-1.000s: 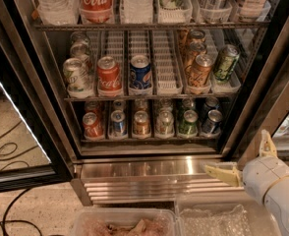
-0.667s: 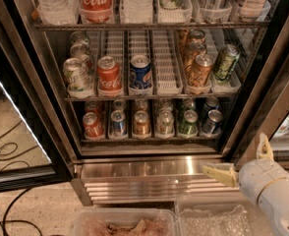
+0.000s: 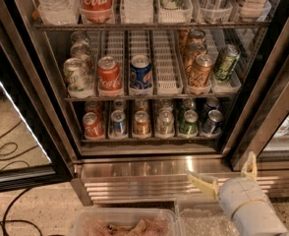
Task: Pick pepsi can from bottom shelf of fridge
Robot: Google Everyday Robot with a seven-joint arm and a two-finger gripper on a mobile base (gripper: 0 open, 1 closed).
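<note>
The fridge (image 3: 149,168) stands open with its ribbed steel base in front of me. Its bottom shelf (image 3: 149,137) holds a row of cans in narrow white lanes. The pepsi can (image 3: 212,122), dark navy with a silver top, stands in the far right lane, next to a green can (image 3: 188,122). My gripper (image 3: 226,176) is at the lower right, in front of the steel base, below the shelf and slightly right of the pepsi can. Its pale yellow fingers (image 3: 202,184) are spread open and hold nothing.
The bottom shelf also holds a red can (image 3: 93,125), a blue can (image 3: 118,123), an orange can (image 3: 141,123) and a pale can (image 3: 165,122). The middle shelf holds a brighter blue can (image 3: 141,73) and others. The door frame (image 3: 267,107) stands right. Clear plastic bins (image 3: 125,225) lie below.
My gripper has moved a little to the left and lower, staying open. The cans have not moved.
</note>
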